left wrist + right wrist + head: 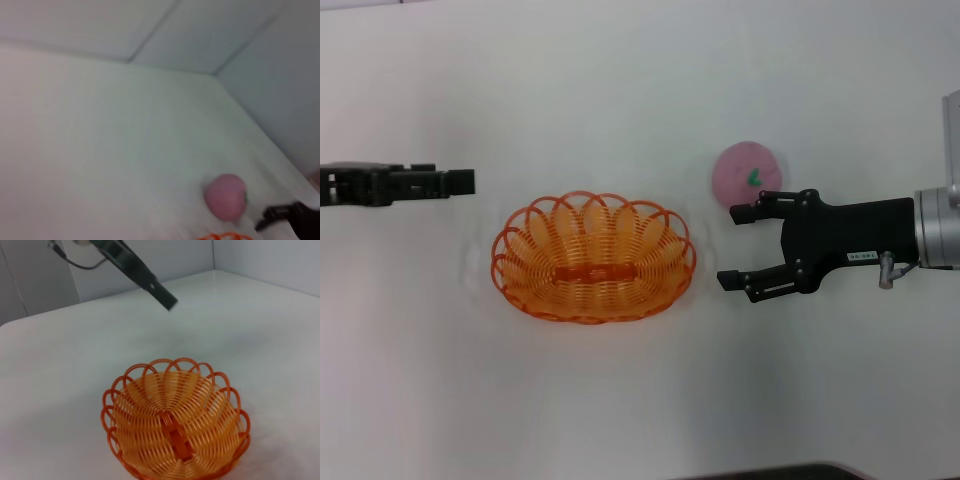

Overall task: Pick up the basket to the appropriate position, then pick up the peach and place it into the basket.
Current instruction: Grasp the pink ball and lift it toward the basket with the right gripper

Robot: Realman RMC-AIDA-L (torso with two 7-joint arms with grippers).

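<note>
- You've got a wide white table (620,80) under both arms, with bare surface on every side of the basket (593,258).
- In the left wrist view the table's far edge meets the walls at a corner, well beyond the peach (226,196).
- A dark strip cuts across the table's near edge in the head view; what it is you can't tell.
- Your right gripper (736,246) comes in from the right with its jaws spread wide and holding nothing.
- The peach (747,172) lies on the table just beyond that gripper's upper finger, near it, though contact can't be judged from above.
- The basket sits upright near the table's middle, just to the left of the right gripper's fingertips, with a clear gap between them.
- The peach is outside the basket, off its far right side and apart from the rim.
- Your left gripper (460,182) hangs to the left of the basket, apart from it, and its fingers are spread wide, empty.
- In the right wrist view the basket (176,422) fills the foreground, its near rim cut off by the frame.
- The left wrist view shows only a sliver of orange rim (225,236) and the dark right gripper (272,216).
</note>
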